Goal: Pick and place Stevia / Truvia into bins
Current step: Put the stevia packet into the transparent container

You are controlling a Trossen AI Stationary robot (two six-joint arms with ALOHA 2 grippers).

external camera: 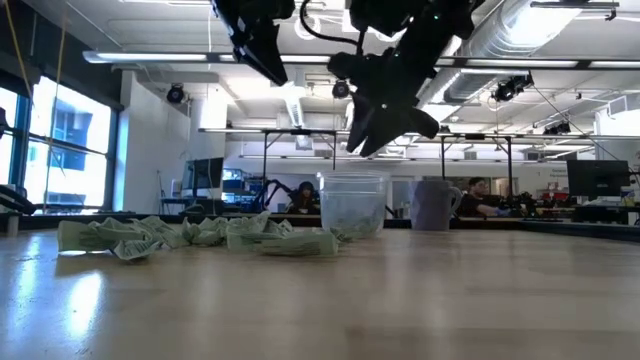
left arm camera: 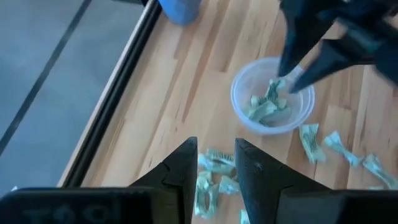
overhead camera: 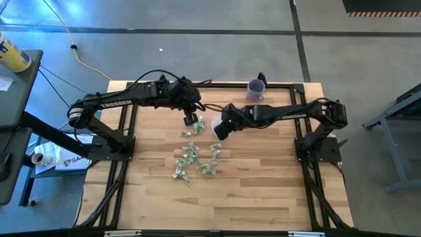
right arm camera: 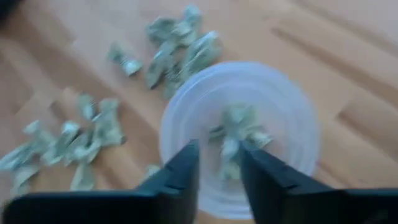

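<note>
High: right gripper (overhead camera: 217, 129) over the cup (overhead camera: 214, 125), packets (overhead camera: 194, 160) scattered just below; purple cup (overhead camera: 256, 88) well apart.

Low: cup partly filled.

Right wrist: fingers slightly apart, empty, so drop looks done.

Left wrist: left gripper (left arm camera: 216, 163) narrowly open, empty, above packets; next pick, arms crowd.

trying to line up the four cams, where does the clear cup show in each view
High view: the clear cup sits near table centre, mostly hidden under the right gripper.
Low view: centre, on the table, purple cup to its right.
Left wrist view: upper right, packets inside.
Right wrist view: centre, just past the fingers.
Shared landmark: the packet pile beside the cup.
</note>
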